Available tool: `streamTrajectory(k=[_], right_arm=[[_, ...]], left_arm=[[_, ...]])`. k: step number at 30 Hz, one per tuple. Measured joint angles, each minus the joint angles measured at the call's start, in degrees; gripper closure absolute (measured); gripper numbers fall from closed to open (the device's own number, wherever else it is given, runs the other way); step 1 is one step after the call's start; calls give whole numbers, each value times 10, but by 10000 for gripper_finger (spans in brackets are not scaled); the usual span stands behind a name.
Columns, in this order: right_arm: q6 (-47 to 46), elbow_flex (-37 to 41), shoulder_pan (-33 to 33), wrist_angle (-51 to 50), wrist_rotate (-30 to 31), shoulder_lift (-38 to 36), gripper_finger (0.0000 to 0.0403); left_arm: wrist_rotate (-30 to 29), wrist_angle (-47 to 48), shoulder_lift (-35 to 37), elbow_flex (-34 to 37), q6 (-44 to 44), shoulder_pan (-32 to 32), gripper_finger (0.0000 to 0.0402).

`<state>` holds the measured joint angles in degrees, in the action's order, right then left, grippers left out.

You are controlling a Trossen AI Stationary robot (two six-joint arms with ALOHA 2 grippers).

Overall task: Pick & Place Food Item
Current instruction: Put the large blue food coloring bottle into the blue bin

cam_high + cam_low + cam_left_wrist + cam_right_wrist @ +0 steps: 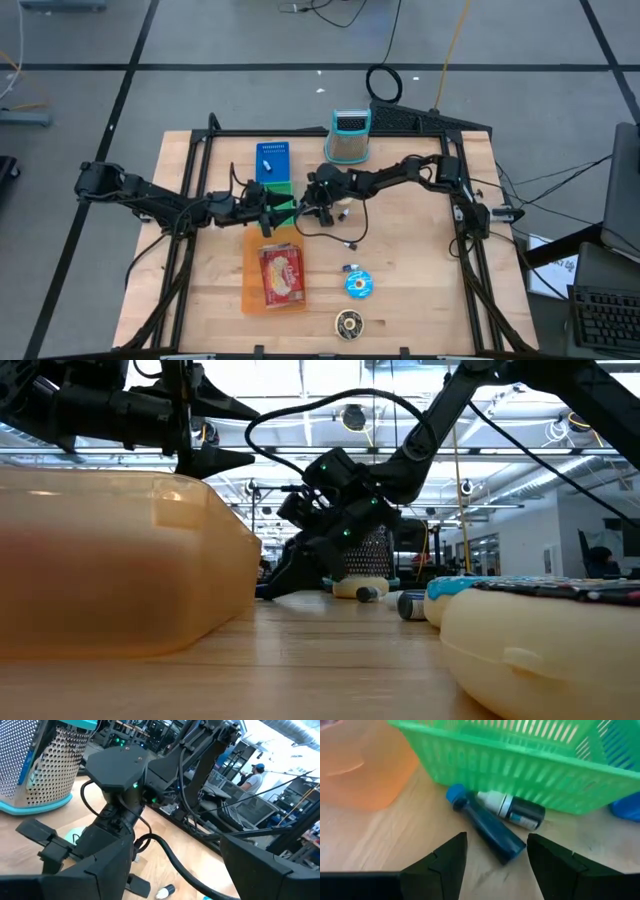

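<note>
A dark blue tube point(490, 827) with a blue cap lies flat on the table beside a small white-capped bottle point(512, 810). Both lie against the outer wall of the green basket point(520, 765). My right gripper point(497, 845) is open just above them at the table's middle point(318, 208), tilted down. Its fingers stand on either side of the tube's capless end, not touching it. My left gripper point(268, 212) is open and level by the basket's left side point(285, 203), facing the right arm. A red food packet point(282, 275) lies in the orange tray point(250, 290).
A metal grater point(348, 135) stands at the far middle and a blue box point(272, 160) lies behind the basket. A blue round tin point(358, 285) and a dark disc point(348, 322) lie near the front edge. A loose black cable point(350, 235) trails right of the basket.
</note>
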<state>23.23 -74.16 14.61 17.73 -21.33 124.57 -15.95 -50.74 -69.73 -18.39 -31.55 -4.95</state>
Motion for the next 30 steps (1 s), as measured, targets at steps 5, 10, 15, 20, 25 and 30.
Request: streamTrajectory(k=[5, 10, 15, 20, 25, 30], right_arm=[[6, -1, 0, -56, 0, -2, 207], [16, -1, -3, -65, 0, -2, 207], [19, 0, -5, -59, -1, -2, 207], [1, 0, -6, -70, -25, -1, 214], [-6, 0, -15, -87, -27, -2, 247], [4, 14, -20, -47, -30, -2, 272]], left_arm=[[0, 0, 0, 0, 2, 0, 101], [0, 1, 0, 0, 17, 0, 101], [0, 2, 0, 0, 18, 0, 101], [0, 2, 0, 0, 19, 0, 101], [0, 2, 0, 0, 18, 0, 101], [0, 3, 0, 0, 18, 0, 101]])
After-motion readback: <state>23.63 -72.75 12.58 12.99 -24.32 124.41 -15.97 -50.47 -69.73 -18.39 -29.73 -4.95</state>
